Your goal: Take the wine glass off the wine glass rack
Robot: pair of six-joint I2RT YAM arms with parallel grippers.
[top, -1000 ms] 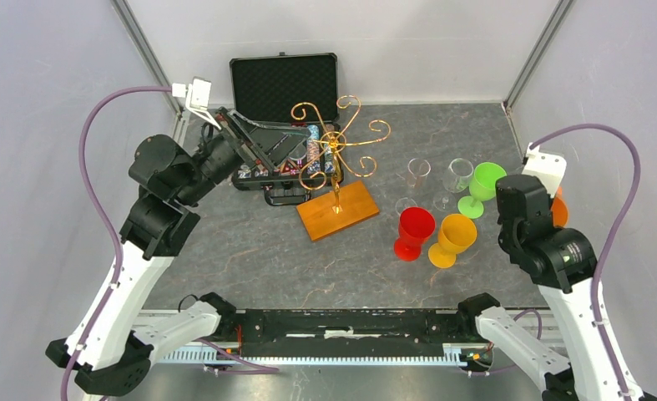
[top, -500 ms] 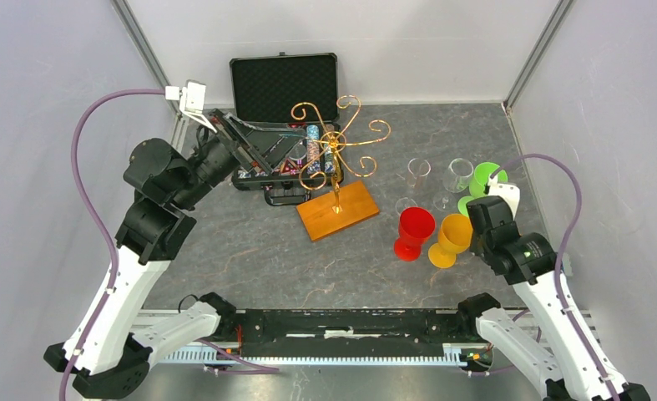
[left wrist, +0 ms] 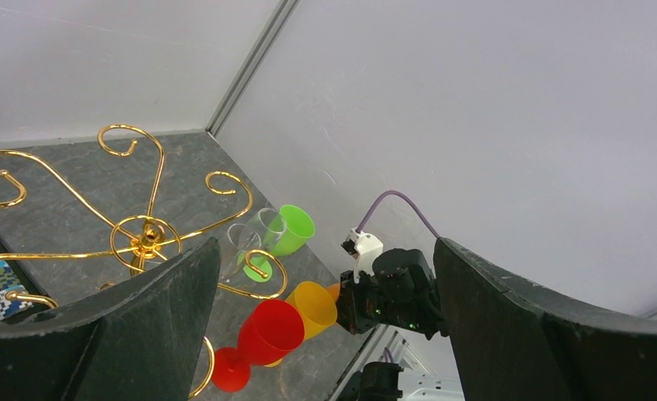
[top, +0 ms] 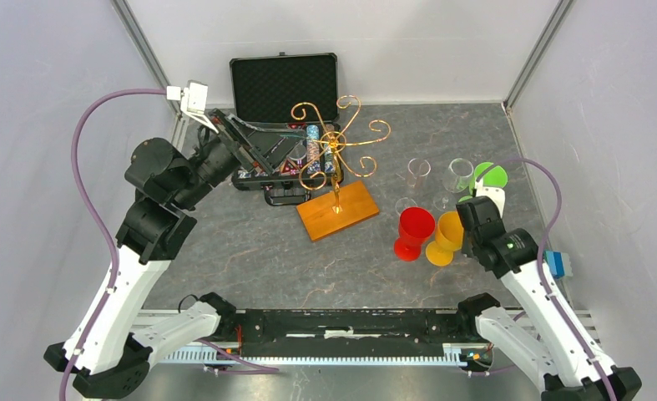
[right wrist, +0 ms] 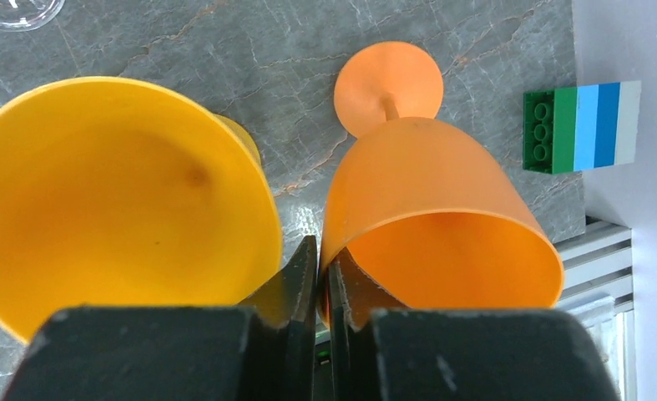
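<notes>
The golden wire wine glass rack (top: 338,154) stands on its wooden base (top: 341,213) mid-table, and no glass hangs on its arms; it also shows in the left wrist view (left wrist: 145,238). My right gripper (right wrist: 322,255) is shut on the rim of an orange wine glass (right wrist: 429,184), tilted, its foot low over the table beside a yellow glass (right wrist: 116,192). In the top view the right gripper (top: 472,219) hides the orange glass. My left gripper (top: 262,154) hangs open and empty over the black case, left of the rack.
A red glass (top: 414,227), the yellow glass (top: 450,236), a green glass (top: 489,177) and two clear glasses (top: 417,171) (top: 457,174) stand right of the rack. A black case of chips (top: 283,83) lies open behind it. A striped block (top: 556,265) sits at the right edge.
My right arm has swung left and down with the orange glass, bringing it next to the yellow glass and uncovering the striped block. The left arm has barely moved.
</notes>
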